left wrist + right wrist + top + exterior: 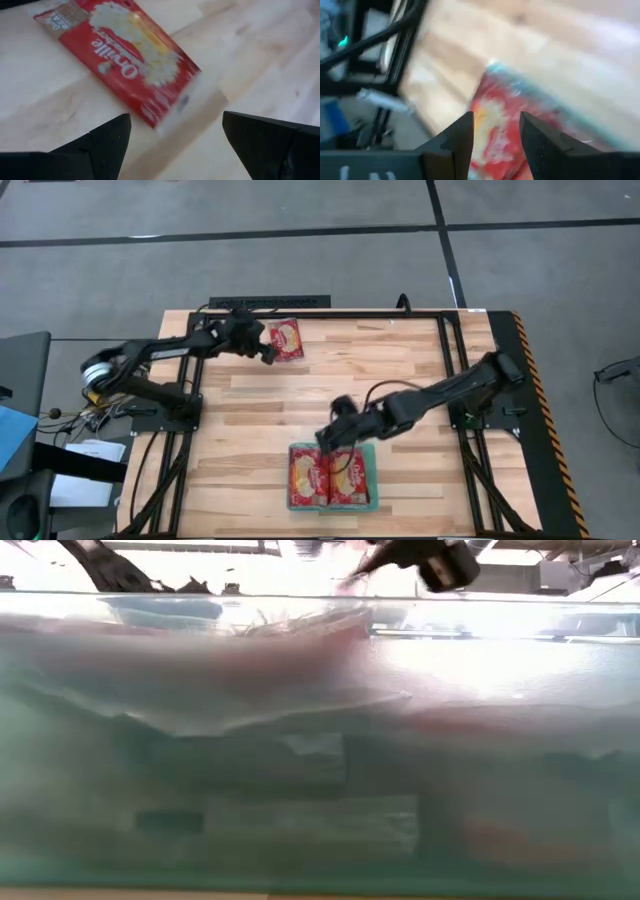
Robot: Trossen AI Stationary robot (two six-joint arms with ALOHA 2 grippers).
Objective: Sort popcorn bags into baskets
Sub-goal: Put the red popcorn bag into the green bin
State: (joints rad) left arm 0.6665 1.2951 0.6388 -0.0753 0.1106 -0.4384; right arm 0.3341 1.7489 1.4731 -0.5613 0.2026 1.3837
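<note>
One red popcorn bag [287, 338] lies flat on the table near its far edge; it also shows in the left wrist view [135, 55]. My left gripper [266, 346] [175, 145] is open just left of that bag, its fingers apart over the bag's nearest end and touching nothing. The teal tray [291, 505] sits at the near edge and holds red popcorn bags [330, 477] side by side. My right gripper [335, 437] [496, 132] hovers open over the tray's far rim, with a red bag [497, 145] below its fingers.
The tray's translucent wall [300, 770] fills the low view and hides the table behind it. Black frame rails [450, 350] run along the table's sides and far edge. Bare wood [380, 365] lies between the far bag and the tray.
</note>
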